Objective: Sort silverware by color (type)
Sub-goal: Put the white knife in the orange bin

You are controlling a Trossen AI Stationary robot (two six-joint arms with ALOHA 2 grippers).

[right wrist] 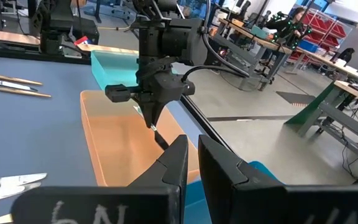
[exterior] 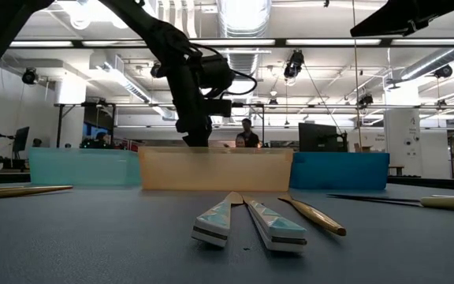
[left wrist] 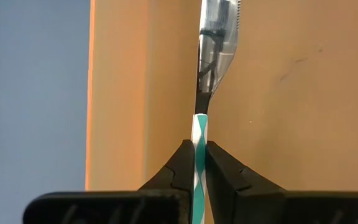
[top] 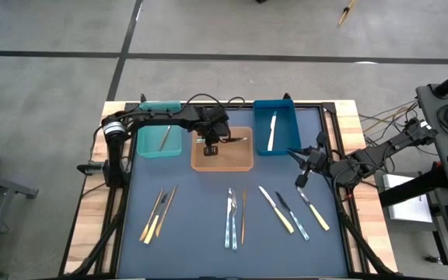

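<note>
L pincer [left wrist: 200, 163] is clamped on a teal-striped knife [left wrist: 199, 146] by its handle, blade ahead, orange bin [left wrist: 278, 93] directly beneath. Piece looks light, stiff, slick; thin handle prob. twists unless gripped mid-handle. R pincer [right wrist: 192, 155] closed, holding nothing.

A knife [left wrist: 215, 50] with a teal-and-white handle hangs over the orange bin [top: 222, 159]; other silverware [top: 233, 211] lies scattered in front of it.
</note>
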